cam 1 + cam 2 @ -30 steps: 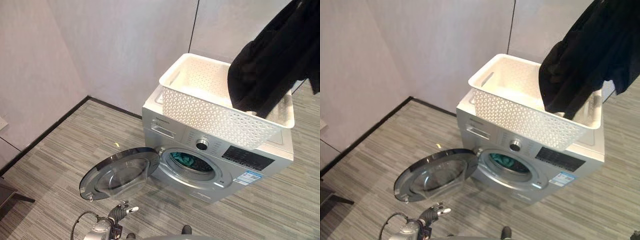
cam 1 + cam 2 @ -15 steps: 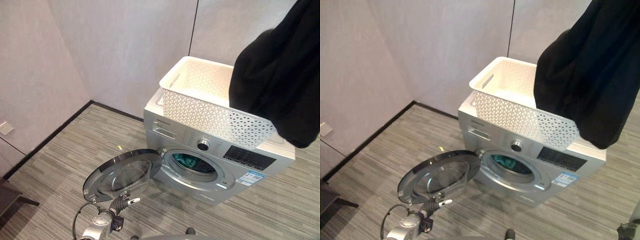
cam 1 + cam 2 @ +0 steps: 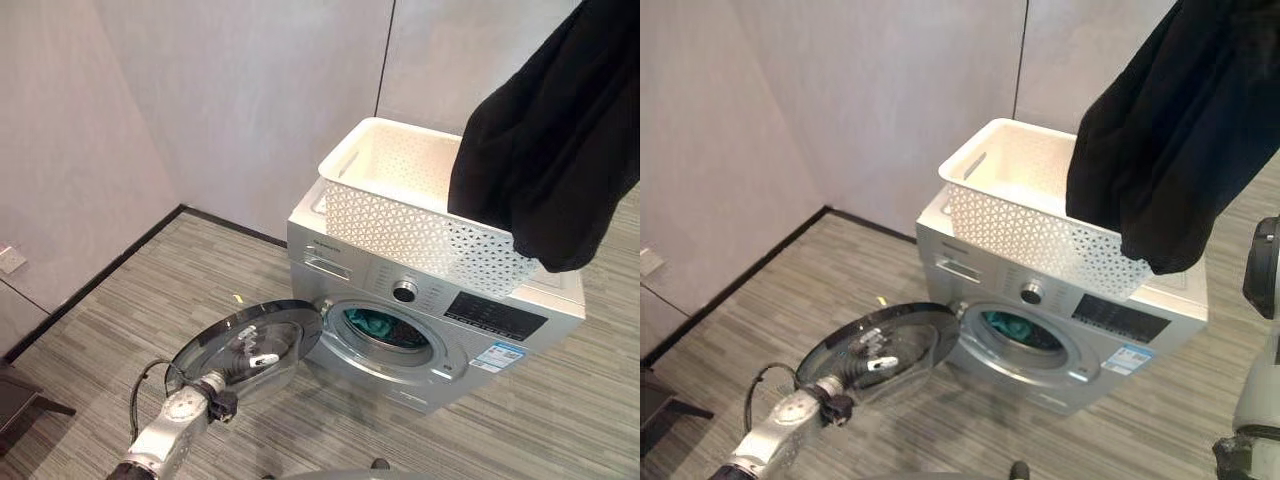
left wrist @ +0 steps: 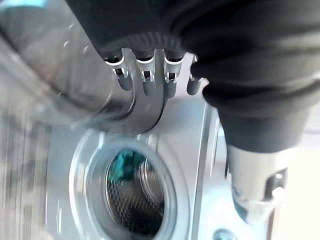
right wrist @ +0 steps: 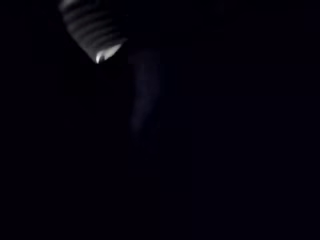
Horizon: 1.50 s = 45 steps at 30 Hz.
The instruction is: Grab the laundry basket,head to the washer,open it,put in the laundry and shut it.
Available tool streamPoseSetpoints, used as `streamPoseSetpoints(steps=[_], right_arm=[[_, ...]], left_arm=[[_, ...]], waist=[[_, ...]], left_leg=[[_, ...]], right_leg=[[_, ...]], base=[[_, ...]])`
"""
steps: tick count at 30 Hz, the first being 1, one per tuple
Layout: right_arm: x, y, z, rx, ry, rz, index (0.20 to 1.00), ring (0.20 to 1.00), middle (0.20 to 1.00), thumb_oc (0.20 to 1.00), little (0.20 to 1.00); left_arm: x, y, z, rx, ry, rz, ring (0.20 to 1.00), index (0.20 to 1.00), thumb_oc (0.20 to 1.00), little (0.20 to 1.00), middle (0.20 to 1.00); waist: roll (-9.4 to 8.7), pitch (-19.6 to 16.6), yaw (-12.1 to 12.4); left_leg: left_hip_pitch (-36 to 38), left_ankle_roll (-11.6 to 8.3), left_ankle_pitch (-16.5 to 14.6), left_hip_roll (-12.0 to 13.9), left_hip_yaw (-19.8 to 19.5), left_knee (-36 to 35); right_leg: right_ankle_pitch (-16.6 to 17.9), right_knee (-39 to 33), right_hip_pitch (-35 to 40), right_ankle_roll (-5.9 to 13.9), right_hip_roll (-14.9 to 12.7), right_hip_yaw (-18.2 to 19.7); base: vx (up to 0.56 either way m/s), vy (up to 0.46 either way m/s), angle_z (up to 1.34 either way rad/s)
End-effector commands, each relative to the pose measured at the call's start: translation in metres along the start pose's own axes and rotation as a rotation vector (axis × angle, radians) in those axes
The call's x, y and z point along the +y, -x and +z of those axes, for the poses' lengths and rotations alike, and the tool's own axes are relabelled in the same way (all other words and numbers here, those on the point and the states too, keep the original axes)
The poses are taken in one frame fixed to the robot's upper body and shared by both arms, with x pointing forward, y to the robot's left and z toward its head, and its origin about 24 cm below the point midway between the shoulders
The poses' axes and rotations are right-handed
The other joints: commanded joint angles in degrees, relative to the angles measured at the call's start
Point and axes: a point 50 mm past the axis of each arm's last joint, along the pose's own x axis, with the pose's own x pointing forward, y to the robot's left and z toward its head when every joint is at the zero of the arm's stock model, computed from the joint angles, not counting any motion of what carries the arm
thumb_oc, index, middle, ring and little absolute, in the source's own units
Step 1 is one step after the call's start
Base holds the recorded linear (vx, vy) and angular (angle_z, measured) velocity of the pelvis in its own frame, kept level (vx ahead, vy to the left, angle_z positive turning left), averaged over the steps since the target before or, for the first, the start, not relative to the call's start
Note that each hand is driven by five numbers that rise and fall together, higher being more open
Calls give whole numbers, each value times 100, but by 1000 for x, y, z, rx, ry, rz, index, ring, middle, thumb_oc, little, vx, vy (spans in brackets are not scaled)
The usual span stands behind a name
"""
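**Black garment held high, washer drum open below**

From the left eye view, I had the black garment (image 3: 545, 150) hanging from the upper right, draped long-axis downward in front of the far end of the white laundry basket (image 3: 400, 215), which sat on top of the silver washing machine (image 3: 330, 255). The drum opening (image 3: 388, 332) lay below and to the left of the cloth, with something teal (image 3: 372, 322) already inside it. The round door (image 3: 245, 350) stood swung wide to the left. My left hand (image 3: 252, 360) was low in front of that door, fingers loosely extended, holding nothing.

The right eye view gave me the same layout; the basket floor looked bare where I could see it (the cloth hid its far end).

In the left wrist view, the fingers (image 4: 145, 75) pointed toward the drum and the teal item, relaxed and apart.

The right wrist view was dark cloth (image 5: 200, 150) right against the lens beside a bit of ribbed cover, so I could not tell how the right hand was closed. I judged the right arm carried the garment and would need to bring it down and left to the drum.
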Motion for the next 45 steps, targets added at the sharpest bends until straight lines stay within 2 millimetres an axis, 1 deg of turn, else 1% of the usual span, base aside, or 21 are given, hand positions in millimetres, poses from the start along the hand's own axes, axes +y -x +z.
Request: streamPoseSetpoints(steps=[1,3,5,6,10,11,12,16,19,20,21,23,25,27,28,31,32,33,34,40,45], right_arm=[[26,-14,63,-120,-115,55,200,200,200,200,200],[38,-12,68,-130,-131,91,200,200,200,200,200],[39,-13,69,-128,-132,93,200,200,200,200,200],[48,-11,71,-128,-138,118,200,200,200,200,200],[61,-8,71,-127,-146,159,200,200,200,200,200],[70,-5,75,-138,-143,186,200,200,200,200,200],[71,-5,75,-138,-146,186,200,200,200,200,200],[86,0,79,-155,-159,236,200,200,200,200,200],[96,4,87,-181,-179,267,200,200,200,200,200],[96,3,87,-182,-180,266,200,200,200,200,200],[103,6,91,-194,-191,285,200,200,200,200,200],[107,8,95,-202,-196,298,200,200,200,200,200],[107,8,95,-204,-194,297,200,200,200,200,200],[111,9,102,-226,-196,304,200,200,200,200,200],[116,11,105,-234,-198,313,200,200,200,200,200],[123,15,111,-254,-191,323,200,200,200,200,200],[124,15,111,-260,-187,325,200,200,200,200,200],[127,16,111,-260,-183,331,200,200,200,200,200],[130,18,110,-257,-180,340,200,200,200,200,200],[135,21,111,-263,-160,354,200,200,200,200,200],[138,21,113,-265,-148,354,200,200,200,200,200]], left_arm=[[18,13,39,-130,-63,-17,1000,1000,1000,1000,1000],[18,17,58,-205,-54,-53,1000,1000,1000,1000,1000],[20,22,63,-222,-50,-52,1000,1000,1000,1000,1000],[21,33,86,-301,-54,-97,1000,1000,1000,1000,1000],[26,51,119,-404,-94,-151,1000,1000,1000,1000,1000],[27,63,140,-467,-129,-173,1000,1000,1000,1000,1000],[27,64,141,-467,-128,-171,1000,1000,1000,1000,1000],[28,80,168,-552,-162,-203,1000,1000,1000,1000,1000],[21,89,188,-607,-172,-270,1000,1000,1000,1000,1000],[21,89,188,-608,-171,-271,1000,1000,1000,1000,1000],[16,91,198,-636,-169,-321,1000,1000,1000,1000,1000],[13,90,206,-665,-156,-344,1000,1000,1000,1000,1000],[12,90,207,-666,-156,-347,1000,1000,1000,1000,1000],[4,88,220,-721,-125,-401,1000,1000,1000,1000,1000],[-4,86,227,-749,-117,-443,1000,1000,1000,1000,1000],[-30,84,254,-861,-195,-553,1000,1000,1000,1000,1000],[-43,81,267,-921,-203,-602,1000,1000,1000,1000,1000],[-46,81,272,-952,-206,-610,1000,1000,1000,1000,1000],[-57,78,282,-998,-221,-643,1000,1000,1000,1000,1000],[-79,71,301,-1067,-236,-702,1000,1000,1000,1000,1000],[-94,70,307,-1079,-251,-760,1000,1000,1000,1000,1000]], waist=[[-665,-323,163],[-673,-355,208],[-682,-361,210],[-698,-392,266],[-731,-453,375],[-749,-479,449],[-755,-475,436],[-789,-488,547],[-840,-519,573],[-844,-515,573],[-870,-540,561],[-885,-565,533],[-884,-561,540],[-900,-591,511],[-894,-611,462],[-873,-669,344],[-874,-667,345],[-866,-683,303],[-841,-688,274],[-805,-658,253],[-789,-642,238]], left_leg=[[-101,112,-287,-143,-287,246],[-97,105,-281,-144,-315,244],[-93,103,-281,-146,-333,243],[-78,93,-282,-156,-363,242],[-59,82,-276,-162,-428,229],[-50,78,-267,-185,-475,220],[-48,78,-266,-186,-476,220],[-64,71,-230,-201,-547,188],[-89,67,-200,-218,-608,163],[-92,66,-196,-219,-615,160],[-88,62,-184,-218,-634,139],[-85,59,-167,-220,-664,114],[-88,59,-165,-221,-671,111],[-79,50,-150,-212,-703,81],[-69,46,-145,-208,-707,65],[-31,32,-142,-192,-711,42],[-28,25,-147,-185,-708,47],[-21,22,-147,-186,-698,53],[-21,15,-140,-177,-693,47],[-34,0,-105,-157,-677,26],[-44,-5,-91,-151,-660,19]], right_leg=[[215,-7,142,439,-333,-54],[212,-7,168,442,-347,-80],[208,-7,189,443,-355,-97],[192,-7,233,442,-368,-140],[175,-7,311,440,-394,-180],[168,-7,342,438,-400,-209],[168,-7,345,439,-401,-211],[176,-7,347,439,-407,-260],[183,-7,362,441,-417,-298],[181,-7,361,441,-419,-305],[178,-7,370,441,-418,-320],[177,-7,380,435,-420,-331],[176,-7,380,435,-421,-338],[162,-7,405,424,-414,-364],[152,-7,410,421,-410,-364],[116,-7,440,403,-390,-352],[104,-7,441,398,-383,-342],[99,-7,445,390,-382,-334],[87,-7,442,383,-370,-333],[87,-7,398,373,-344,-319],[87,-7,392,375,-338,-306]], base=[[19,12,5],[8,13,19],[18,8,25],[26,8,15],[23,14,11],[17,20,6],[11,26,8],[2,10,11],[10,7,11],[9,4,4],[9,0,9],[9,1,17],[8,-3,10],[0,0,0],[0,0,0],[0,0,0],[0,0,0],[0,0,0],[0,0,0],[0,0,0],[0,0,0]])
